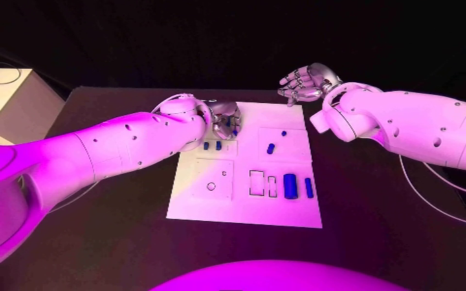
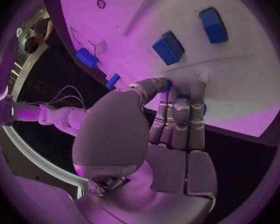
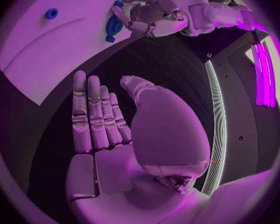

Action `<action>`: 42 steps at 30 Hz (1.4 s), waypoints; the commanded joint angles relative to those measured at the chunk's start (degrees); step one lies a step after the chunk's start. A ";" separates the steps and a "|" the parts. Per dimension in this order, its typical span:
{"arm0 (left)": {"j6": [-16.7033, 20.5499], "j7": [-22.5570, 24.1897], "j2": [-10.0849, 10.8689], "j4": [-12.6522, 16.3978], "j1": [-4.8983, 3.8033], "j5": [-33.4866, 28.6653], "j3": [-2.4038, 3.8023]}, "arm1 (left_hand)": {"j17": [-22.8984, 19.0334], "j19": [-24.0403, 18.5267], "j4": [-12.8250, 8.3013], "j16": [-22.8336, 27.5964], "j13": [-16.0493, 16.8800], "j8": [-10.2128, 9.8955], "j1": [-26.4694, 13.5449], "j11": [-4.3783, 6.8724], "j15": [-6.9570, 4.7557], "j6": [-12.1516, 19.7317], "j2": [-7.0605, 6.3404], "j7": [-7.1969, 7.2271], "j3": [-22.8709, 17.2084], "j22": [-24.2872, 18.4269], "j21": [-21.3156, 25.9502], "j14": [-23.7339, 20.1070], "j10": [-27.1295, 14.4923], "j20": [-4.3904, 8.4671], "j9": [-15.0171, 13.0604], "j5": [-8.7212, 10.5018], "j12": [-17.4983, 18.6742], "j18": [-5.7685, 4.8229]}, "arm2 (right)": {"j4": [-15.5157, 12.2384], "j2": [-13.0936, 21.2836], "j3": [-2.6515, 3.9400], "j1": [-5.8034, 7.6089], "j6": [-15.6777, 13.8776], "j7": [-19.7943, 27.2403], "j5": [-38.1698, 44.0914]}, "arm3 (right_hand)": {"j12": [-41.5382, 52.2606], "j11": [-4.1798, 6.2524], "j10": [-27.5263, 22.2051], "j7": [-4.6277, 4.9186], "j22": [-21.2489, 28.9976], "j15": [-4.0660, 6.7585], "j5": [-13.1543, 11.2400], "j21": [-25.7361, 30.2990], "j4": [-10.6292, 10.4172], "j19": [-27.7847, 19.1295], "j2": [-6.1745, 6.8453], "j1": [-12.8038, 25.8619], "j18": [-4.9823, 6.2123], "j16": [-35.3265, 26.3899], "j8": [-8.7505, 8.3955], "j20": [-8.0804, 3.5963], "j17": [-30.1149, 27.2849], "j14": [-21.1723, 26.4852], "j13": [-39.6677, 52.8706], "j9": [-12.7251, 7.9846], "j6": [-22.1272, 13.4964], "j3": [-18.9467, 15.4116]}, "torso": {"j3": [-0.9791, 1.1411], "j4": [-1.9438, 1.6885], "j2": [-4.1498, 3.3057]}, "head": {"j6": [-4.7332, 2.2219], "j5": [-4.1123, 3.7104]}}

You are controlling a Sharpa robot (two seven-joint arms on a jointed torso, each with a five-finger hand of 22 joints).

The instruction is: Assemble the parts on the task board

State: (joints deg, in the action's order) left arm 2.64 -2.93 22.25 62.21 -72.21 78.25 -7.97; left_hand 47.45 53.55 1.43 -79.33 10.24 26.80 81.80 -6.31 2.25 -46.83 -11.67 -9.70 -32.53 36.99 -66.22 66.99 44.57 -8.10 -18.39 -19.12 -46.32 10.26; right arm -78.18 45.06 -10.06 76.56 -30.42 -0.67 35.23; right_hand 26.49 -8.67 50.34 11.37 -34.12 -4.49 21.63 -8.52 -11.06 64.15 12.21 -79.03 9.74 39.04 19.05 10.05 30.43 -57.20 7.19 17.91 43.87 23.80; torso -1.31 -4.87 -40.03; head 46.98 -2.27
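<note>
The left hand (image 1: 223, 117) is reaching around a small blue part (image 2: 169, 86) at the far left of the white task board (image 1: 243, 200), seemingly to lift it for fitting, while the right hand (image 1: 307, 83) is hovering past the far edge, fingers loosely curled on nothing, leaving room.

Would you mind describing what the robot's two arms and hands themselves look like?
Both arms are smooth, rounded white shells with small dark dots like screw holes, the left arm and the right arm alike. Each ends in a silver, jointed metal hand: left hand, right hand. A thin pale cable loops below the right arm.
</note>
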 commanded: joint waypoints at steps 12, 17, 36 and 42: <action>-2.65 0.26 -0.14 -0.21 0.29 -0.72 -0.08 | 3.29 3.72 -0.49 -1.89 -1.90 -1.66 -0.28 0.90 -0.71 -3.95 1.74 0.68 -1.06 4.10 -2.58 3.60 4.65 0.45 0.05 0.31 3.16 -0.37 | -0.04 -0.07 0.01 0.01 0.67 0.48 0.30 | -0.24 -0.18 0.28 1.42 0.11 -0.24 0.23 0.28 -0.02 -0.22 0.02 0.20 0.42 -0.22 0.07 0.05 -0.10 0.22 -0.11 -0.08 0.21 0.27 | 0.00 0.02 0.03 | 0.22 0.01; -2.21 0.35 -0.07 -0.38 0.31 -0.74 -0.08 | 4.04 4.86 -1.12 -2.22 -2.75 -2.83 -0.13 1.16 -0.98 -4.71 1.94 0.84 -1.46 5.28 -3.39 4.68 6.59 0.74 -0.12 0.37 5.22 -0.60 | -0.03 -0.05 0.01 0.01 0.68 0.49 0.30 | -0.24 -0.18 0.28 1.42 0.11 -0.24 0.23 0.28 -0.02 -0.22 0.02 0.20 0.42 -0.22 0.07 0.05 -0.10 0.22 -0.11 -0.08 0.21 0.27 | 0.00 0.03 0.06 | 0.16 -0.01; 3.32 3.07 5.03 4.44 0.33 -6.46 2.21 | 6.06 6.70 -2.59 -2.91 -4.15 -5.42 -0.21 1.14 -1.08 -6.39 2.03 0.74 -2.48 7.62 -5.01 6.63 10.39 0.94 -0.78 0.38 10.17 -1.01 | 0.04 0.19 0.01 -0.01 0.63 0.61 0.30 | -0.24 -0.19 0.36 1.43 0.18 -0.25 0.24 0.31 -0.07 -0.17 -0.05 0.29 0.43 -0.25 0.11 0.07 -0.16 0.14 -0.19 -0.08 0.27 0.30 | -0.03 -0.10 0.34 | -0.37 -0.04; 3.06 2.96 7.76 7.40 0.32 -8.05 3.43 | 6.11 6.77 -2.59 -2.95 -4.21 -5.64 -0.46 1.11 -1.04 -6.50 1.90 0.70 -2.35 7.70 -5.07 6.69 10.59 0.93 -0.85 0.46 10.53 -1.04 | 0.08 0.37 0.01 -0.03 0.66 0.60 0.30 | -0.24 -0.19 0.41 1.44 0.22 -0.25 0.25 0.32 -0.10 -0.14 -0.10 0.35 0.44 -0.26 0.12 0.08 -0.18 0.09 -0.23 -0.08 0.30 0.32 | -0.17 -0.35 0.61 | -0.20 -0.09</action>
State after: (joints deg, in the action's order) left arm 5.06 -0.73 29.91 69.15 -71.87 72.74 -4.59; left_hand 53.49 60.00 -0.80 -81.99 6.09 21.36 81.87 -5.22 1.13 -52.95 -9.95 -8.98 -34.86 44.64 -70.95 73.21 54.80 -7.17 -19.19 -18.96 -35.93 9.69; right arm -78.08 45.41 -10.06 76.54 -30.35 -0.67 35.23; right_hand 26.49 -8.67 50.34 11.37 -33.98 -4.49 21.63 -8.53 -11.06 64.15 12.21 -79.02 9.74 39.05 19.05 10.05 30.32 -57.20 7.05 17.92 43.87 23.80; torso -1.41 -5.03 -39.59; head 46.64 -2.30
